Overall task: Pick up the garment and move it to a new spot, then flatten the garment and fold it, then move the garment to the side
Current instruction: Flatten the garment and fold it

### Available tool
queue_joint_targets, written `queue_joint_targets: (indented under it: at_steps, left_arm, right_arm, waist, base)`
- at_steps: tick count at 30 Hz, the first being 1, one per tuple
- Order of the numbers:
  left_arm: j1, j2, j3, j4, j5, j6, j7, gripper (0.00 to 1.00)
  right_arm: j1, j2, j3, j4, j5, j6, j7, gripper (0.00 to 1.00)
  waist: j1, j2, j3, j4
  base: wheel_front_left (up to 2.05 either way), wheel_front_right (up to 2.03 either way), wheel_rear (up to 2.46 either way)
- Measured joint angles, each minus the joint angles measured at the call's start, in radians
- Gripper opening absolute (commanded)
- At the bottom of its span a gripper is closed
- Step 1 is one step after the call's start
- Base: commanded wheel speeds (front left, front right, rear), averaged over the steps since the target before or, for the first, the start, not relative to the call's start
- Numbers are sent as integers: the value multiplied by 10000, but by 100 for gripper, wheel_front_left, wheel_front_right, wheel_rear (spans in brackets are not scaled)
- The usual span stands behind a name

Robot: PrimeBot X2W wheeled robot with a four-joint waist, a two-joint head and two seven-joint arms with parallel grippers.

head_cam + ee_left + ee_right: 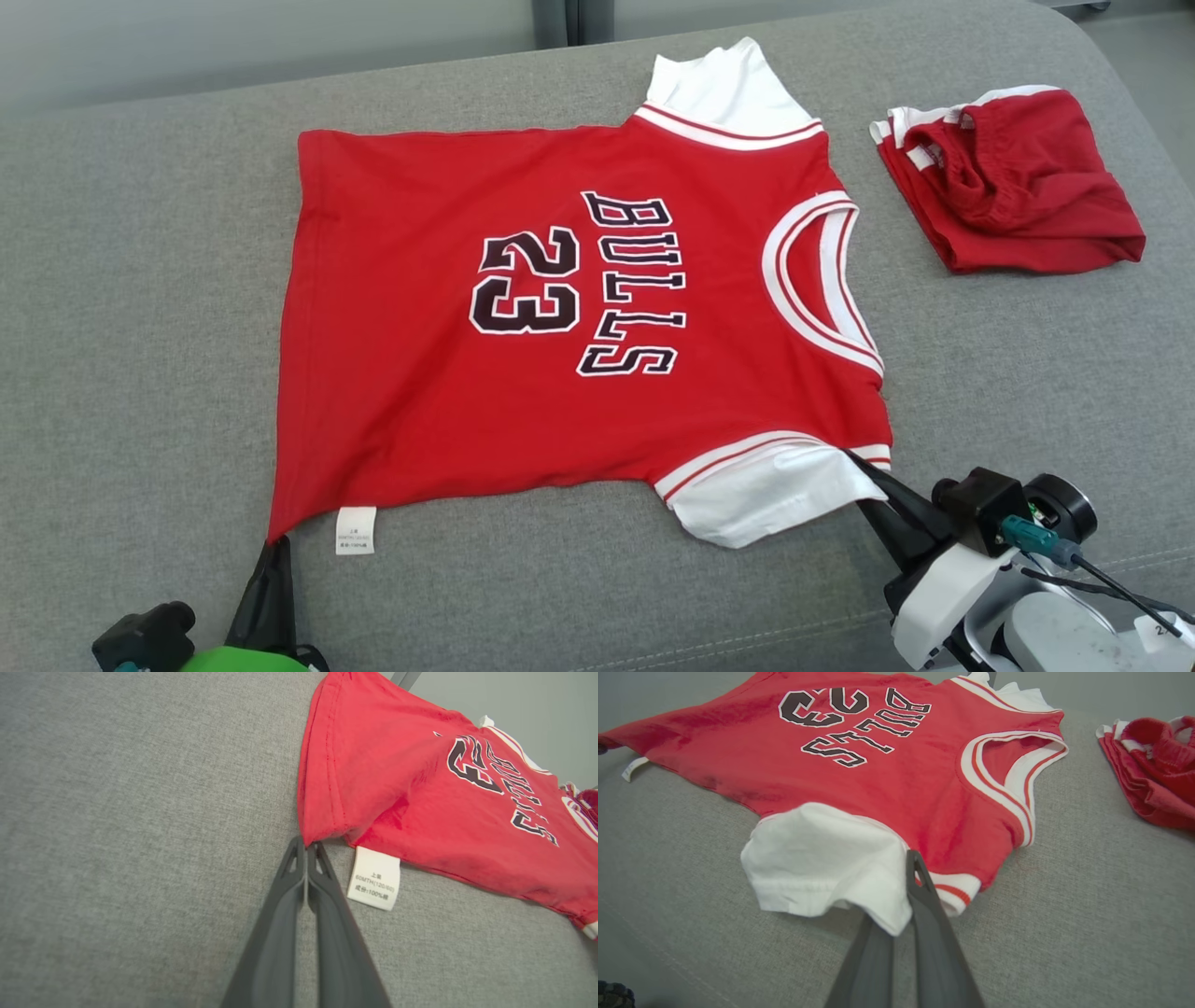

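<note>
A red jersey (560, 317) with white sleeves, "BULLS 23" on its front, lies spread flat on the grey cushion, neck toward the right. My left gripper (273, 543) is shut on the jersey's near-left hem corner (310, 835), beside the white care label (374, 878). My right gripper (854, 462) is shut on the near white sleeve (822, 858) at the shoulder seam, with the cloth draped over one of its fingers (920, 882). The cloth looks stretched between the two grips.
Folded red shorts (1013, 182) with white trim lie at the far right of the cushion, apart from the jersey. The grey cushion (140, 327) spreads wide to the left and front. Its back edge meets a pale wall.
</note>
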Motion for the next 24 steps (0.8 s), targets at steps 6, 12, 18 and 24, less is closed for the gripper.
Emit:
queue_joint_targets:
  at_steps: [6, 12, 18, 24]
  left_arm:
    - [-252, 0, 291, 90, 86, 12, 0, 0]
    - [-274, 21, 568, 84, 253, 148, 0, 100]
    - [-310, 17, 734, -178, 295, 221, 0, 100]
    - [-461, 33, 1129, -924, 451, 236, 0, 100]
  right_arm:
    - [139, 130, -77, 61, -92, 0, 0, 100]
    - [626, 127, -142, 105, -119, 0, 0, 100]
    - [1171, -222, -232, 176, -242, 2, 0, 100]
    - [1643, -583, -458, 274, -249, 10, 0, 100]
  waist:
    - [0, 0, -53, -39]
    - [0, 0, -68, -256]
    - [0, 0, -99, -356]
    - [0, 0, -134, -438]
  base:
    - [0, 0, 0]
    - [0, 0, 0]
    - [0, 0, 0]
    - [0, 0, 0]
